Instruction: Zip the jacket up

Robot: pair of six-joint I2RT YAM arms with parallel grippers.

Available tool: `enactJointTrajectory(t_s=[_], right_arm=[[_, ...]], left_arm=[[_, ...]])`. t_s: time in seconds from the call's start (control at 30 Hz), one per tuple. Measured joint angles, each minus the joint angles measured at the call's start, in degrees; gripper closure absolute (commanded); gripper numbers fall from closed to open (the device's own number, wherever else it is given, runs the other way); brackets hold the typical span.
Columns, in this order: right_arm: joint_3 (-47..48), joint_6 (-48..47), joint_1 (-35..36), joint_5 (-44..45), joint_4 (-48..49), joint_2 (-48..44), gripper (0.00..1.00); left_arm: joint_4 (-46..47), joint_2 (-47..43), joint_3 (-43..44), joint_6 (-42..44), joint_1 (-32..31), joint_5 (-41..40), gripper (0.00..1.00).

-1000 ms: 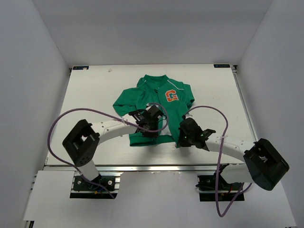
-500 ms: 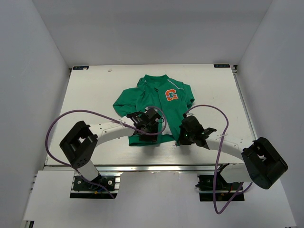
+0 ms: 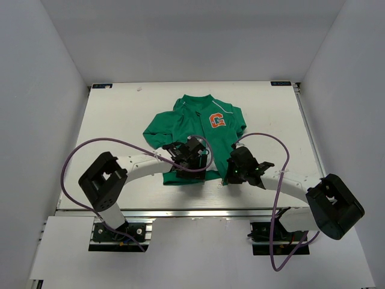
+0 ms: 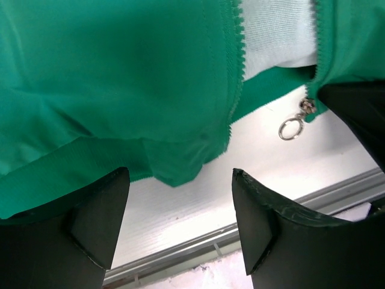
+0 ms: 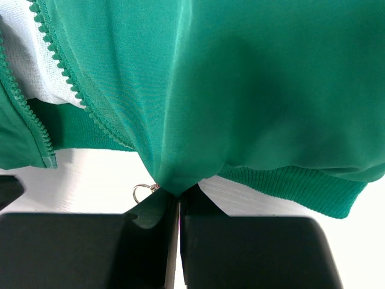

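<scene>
Left gripper [image 4: 180,211]: its jaws stand wide apart and hold nothing. The lower corner of one front panel sags between the fingers [image 4: 99,223] but is not clamped.

Free zip edge: the zip teeth [image 4: 234,72] of that loose panel run down to the ribbed hem [image 4: 48,174], right above your open jaws.

Jacket [image 3: 198,120]: it lies mid-table [image 3: 120,120], collar away from the arm bases and hem toward them. The front is open at the bottom, with grey lining [image 4: 274,30] showing.

Slider [image 4: 308,107]: it sits at the very bottom of the other zip edge, with its ring pull [image 4: 290,128] dangling over bare table.

Right gripper [image 5: 171,201]: its jaws are pressed together on a pinch of green fabric at the hem, just beside the ring pull.

Handling: you are likely dealing with thin, light, limp cloth. It drapes and bunches where it is lifted and will probably slide on the smooth table if only one side is pulled.

Where to take hold: pinch the thicker ribbed hem or the zip tape, which give more to bite on than the slack panel. The ring looks small and loose, so approach it squarely. Keep the hem anchored and taut, or the fabric will probably ruck up under the slider.
</scene>
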Motion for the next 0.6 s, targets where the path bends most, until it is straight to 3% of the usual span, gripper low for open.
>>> enactJointTrajectory(t_s=[0.43, 0.53, 0.6], right_arm=[[0.0, -0.1, 0.0, -0.2, 0.0, 0.0, 1.0], [0.0, -0.1, 0.0, -0.3, 0.0, 0.0, 1.0], [0.0, -0.1, 0.0, -0.4, 0.0, 0.0, 1.0]], left_arm=[[0.3, 6.3, 3.5, -0.3, -0.1, -0.8, 0.22], [0.1, 7.3, 4.4, -0.9, -0.2, -1.4, 0.29], [-0.1, 7.7, 5.0, -1.2, -0.2, -1.9, 0.4]])
